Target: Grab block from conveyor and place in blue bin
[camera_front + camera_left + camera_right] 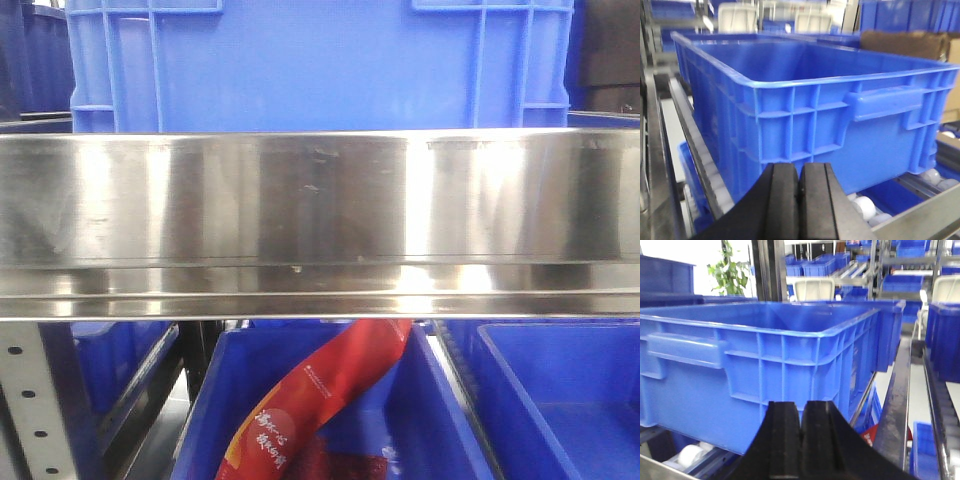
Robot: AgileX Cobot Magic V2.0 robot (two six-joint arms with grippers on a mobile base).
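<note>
A large blue bin [320, 60] stands on the roller conveyor behind a steel rail [320, 220]. It also shows in the left wrist view [810, 100] and in the right wrist view [755, 365], and what shows of its inside holds nothing. No block shows in any view. My left gripper [799, 172] is shut with nothing between its black pads, just in front of the bin's near wall. My right gripper [801, 410] is shut and empty too, facing the bin's other near corner. Neither gripper shows in the front view.
Below the rail, a lower blue bin [200, 420] holds a red printed packet [320, 400]; another blue bin [560, 400] sits to its right. White conveyor rollers [865, 206] show under the bin. More blue bins [945, 340] and shelving stand behind, with a cardboard box [905, 45].
</note>
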